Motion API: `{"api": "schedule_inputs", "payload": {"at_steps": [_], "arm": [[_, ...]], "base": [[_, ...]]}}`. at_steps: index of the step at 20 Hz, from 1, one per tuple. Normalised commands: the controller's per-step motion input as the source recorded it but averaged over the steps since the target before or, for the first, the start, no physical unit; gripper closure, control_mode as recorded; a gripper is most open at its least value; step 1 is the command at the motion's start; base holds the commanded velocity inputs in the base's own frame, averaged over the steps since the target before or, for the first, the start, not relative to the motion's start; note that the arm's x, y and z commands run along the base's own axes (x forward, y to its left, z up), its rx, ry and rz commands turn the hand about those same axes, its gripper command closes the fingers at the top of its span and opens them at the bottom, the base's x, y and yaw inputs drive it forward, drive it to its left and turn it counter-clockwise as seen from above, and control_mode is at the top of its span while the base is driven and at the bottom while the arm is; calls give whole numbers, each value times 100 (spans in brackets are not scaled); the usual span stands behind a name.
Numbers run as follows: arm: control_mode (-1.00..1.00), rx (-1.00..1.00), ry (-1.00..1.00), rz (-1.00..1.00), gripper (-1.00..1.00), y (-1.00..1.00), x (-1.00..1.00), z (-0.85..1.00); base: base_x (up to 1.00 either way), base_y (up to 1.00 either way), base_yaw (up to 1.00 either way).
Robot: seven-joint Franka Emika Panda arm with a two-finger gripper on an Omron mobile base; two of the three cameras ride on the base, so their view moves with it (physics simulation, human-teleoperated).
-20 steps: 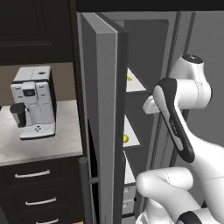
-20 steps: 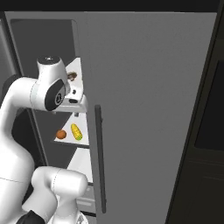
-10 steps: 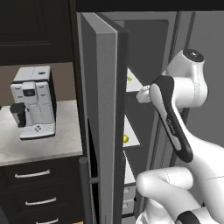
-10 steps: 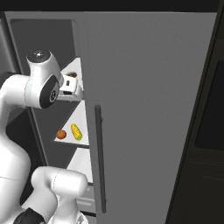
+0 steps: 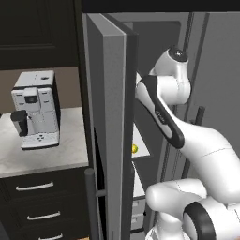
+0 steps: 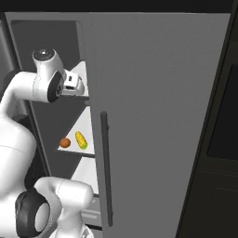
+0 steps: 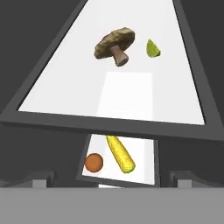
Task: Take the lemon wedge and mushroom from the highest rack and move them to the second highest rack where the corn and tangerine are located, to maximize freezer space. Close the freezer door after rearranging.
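Note:
In the hand view the brown mushroom lies on its side on the highest rack, with the small yellow-green lemon wedge just to its right. Below, the second highest rack carries the corn and the orange tangerine. My gripper is open, short of the top rack's front edge and holding nothing. From the right base my gripper is level with the highest rack, above the corn and tangerine. The freezer door stands open, edge-on.
The plain grey door with its bar handle stays shut right of the compartment. A coffee machine sits on the counter left of the open door, with drawers below.
The arm has lifted, and the hand has risen from between the racks to the height of the highest rack. The food has not moved.

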Motion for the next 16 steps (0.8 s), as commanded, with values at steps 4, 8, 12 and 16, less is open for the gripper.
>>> {"api": "schedule_inputs", "payload": {"at_steps": [4,8,12,16], "arm": [[-100,1,0,0,-100,20,78,8],[-100,3,0,0,-100,4,77,0],[-100,1,0,-4,-100,8,77,0],[-100,0,0,-9,-100,9,52,0]], "base": [[0,0,0],[0,0,0],[0,0,0],[0,0,0]]}}
